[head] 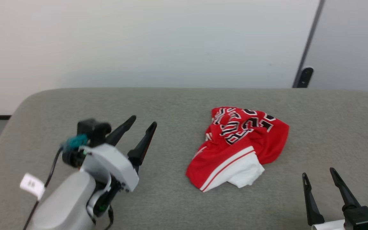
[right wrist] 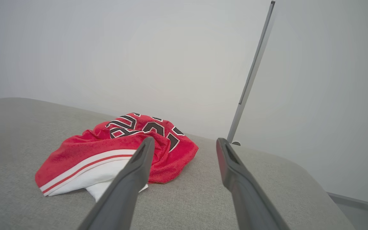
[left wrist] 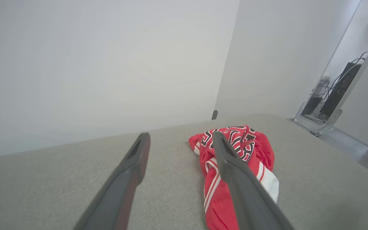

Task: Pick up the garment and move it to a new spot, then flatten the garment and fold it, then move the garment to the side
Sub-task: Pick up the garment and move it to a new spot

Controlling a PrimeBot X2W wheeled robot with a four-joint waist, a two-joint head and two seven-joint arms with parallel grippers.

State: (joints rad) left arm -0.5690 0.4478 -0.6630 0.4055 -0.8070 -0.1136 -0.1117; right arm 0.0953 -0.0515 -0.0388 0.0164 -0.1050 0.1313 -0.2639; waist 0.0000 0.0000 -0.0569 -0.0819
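Lying crumpled right of centre on the grey table [head: 171,102], the garment [head: 238,147] touches neither gripper. Left gripper [head: 143,120], fingers apart, hovers near its left; right gripper [head: 318,172], fingers apart, near the front edge. Bare surface rings the garment.

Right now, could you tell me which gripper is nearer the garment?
Right, apparently. The right gripper sits close by, right of the garment; the left gripper stands farther off, to its left.
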